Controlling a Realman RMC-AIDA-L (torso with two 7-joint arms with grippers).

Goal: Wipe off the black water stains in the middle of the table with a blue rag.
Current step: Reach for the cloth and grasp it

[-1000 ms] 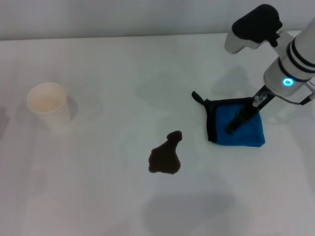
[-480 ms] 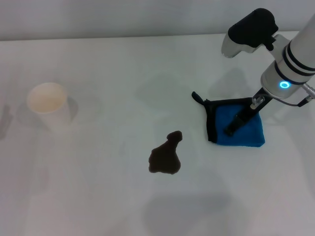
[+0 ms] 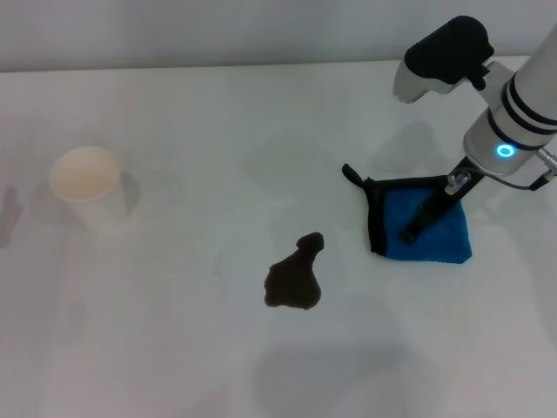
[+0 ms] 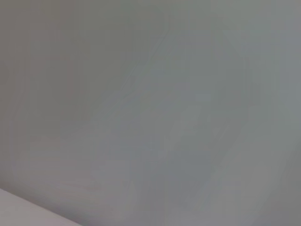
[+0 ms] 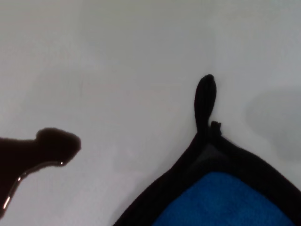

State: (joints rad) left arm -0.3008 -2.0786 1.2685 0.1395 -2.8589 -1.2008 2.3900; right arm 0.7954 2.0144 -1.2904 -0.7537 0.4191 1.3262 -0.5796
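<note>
The black water stain [image 3: 293,277] is a small pear-shaped dark puddle near the middle of the white table [image 3: 174,348], its narrow knob pointing toward the rag. The blue rag [image 3: 438,237] lies flat to the stain's right, with its black edging and loop toward the stain. My right gripper [image 3: 409,232] reaches down from the right and its tip rests on the rag's top. The right wrist view shows the rag's black-edged corner [image 5: 225,202], its loop [image 5: 205,101] and the stain's knob [image 5: 51,141]. My left gripper is out of view.
A white paper cup [image 3: 85,183] stands upright at the far left of the table. The table's back edge runs along the top of the head view. The left wrist view shows only a blank grey surface.
The right arm has barely shifted above the rag. The rag, the stain and the cup lie where they were.
</note>
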